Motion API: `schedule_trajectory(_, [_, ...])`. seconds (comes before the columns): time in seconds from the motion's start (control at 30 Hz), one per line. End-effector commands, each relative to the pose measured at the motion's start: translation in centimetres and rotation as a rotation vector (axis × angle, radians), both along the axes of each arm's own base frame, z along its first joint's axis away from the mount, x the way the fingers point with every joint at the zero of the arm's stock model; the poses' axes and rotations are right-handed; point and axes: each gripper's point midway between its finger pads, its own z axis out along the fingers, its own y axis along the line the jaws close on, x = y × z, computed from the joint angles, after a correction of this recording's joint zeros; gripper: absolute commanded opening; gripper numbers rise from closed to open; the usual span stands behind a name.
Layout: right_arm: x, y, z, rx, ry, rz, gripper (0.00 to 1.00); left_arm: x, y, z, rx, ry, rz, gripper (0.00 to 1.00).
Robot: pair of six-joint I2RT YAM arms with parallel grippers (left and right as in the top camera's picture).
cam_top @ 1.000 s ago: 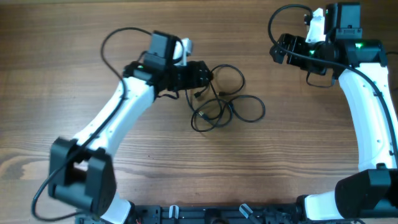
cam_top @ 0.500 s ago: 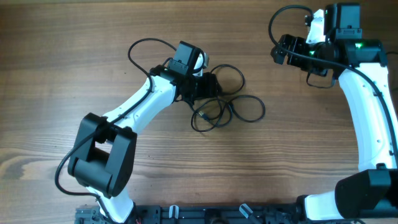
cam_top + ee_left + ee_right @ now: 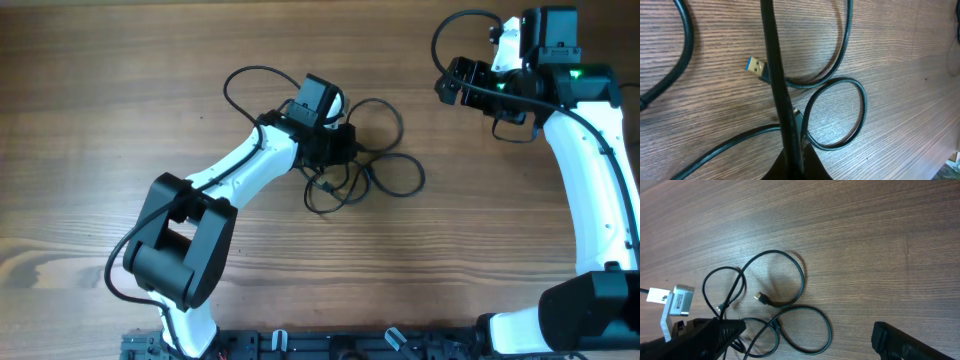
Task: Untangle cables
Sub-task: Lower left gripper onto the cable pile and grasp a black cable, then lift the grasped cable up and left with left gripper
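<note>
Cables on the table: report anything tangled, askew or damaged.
The cables lie in overlapping loops mid-table, crossing one another instead of lying apart. The left gripper is shut on one strand at the heap's left edge. A blue-tongued USB plug lies loose on the wood. No damage shows.

The left arm (image 3: 235, 170) reaches diagonally from the near edge toward the middle of the scene. Its end effector (image 3: 338, 143) is held low, jaws pinched tight on a cable (image 3: 771, 65). The right arm (image 3: 590, 180) rises along the right side to the far corner, its end effector (image 3: 447, 85) spread wide and pointing left.
</note>
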Motion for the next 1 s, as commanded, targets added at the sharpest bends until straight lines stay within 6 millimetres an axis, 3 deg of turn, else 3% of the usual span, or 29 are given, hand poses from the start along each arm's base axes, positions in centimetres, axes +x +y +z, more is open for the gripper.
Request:
schedule_trajectory(0.0, [0.0, -0.2, -0.8, -0.012, 0.018, -0.011, 1.00, 0.6, 0.4, 0.2, 0.009, -0.021, 0.012, 0.04])
schedule_trajectory(0.1, [-0.1, -0.2, -0.8, -0.012, 0.019, -0.011, 1.00, 1.0, 0.8, 2.2, -0.010, -0.053, 0.023, 0.04])
schedule_trajectory(0.2, [-0.1, -0.2, -0.8, -0.012, 0.019, -0.010, 1.00, 1.0, 1.5, 5.3, -0.035, -0.099, 0.037, 0.04])
schedule_trajectory(0.37, [-0.1, -0.2, -0.8, -0.013, 0.021, -0.009, 1.00, -0.7, 1.5, 12.7, -0.152, -0.195, 0.006, 0.04])
schedule_trajectory(0.5, [-0.2, -0.4, -0.9, -0.021, 0.027, -0.016, 1.00, -2.3, 1.4, 17.2, -0.236, -0.261, -0.028, 0.04])
schedule_trajectory(0.73, [-0.4, -0.7, -1.1, -0.036, 0.036, -0.023, 1.00, -4.6, 1.8, 22.3, -0.353, -0.300, -0.042, 0.04])
schedule_trajectory(0.97, [-0.4, -0.7, -1.1, -0.035, 0.037, -0.023, 1.00, -5.7, 3.6, 25.4, -0.528, -0.206, -0.051, 0.04])
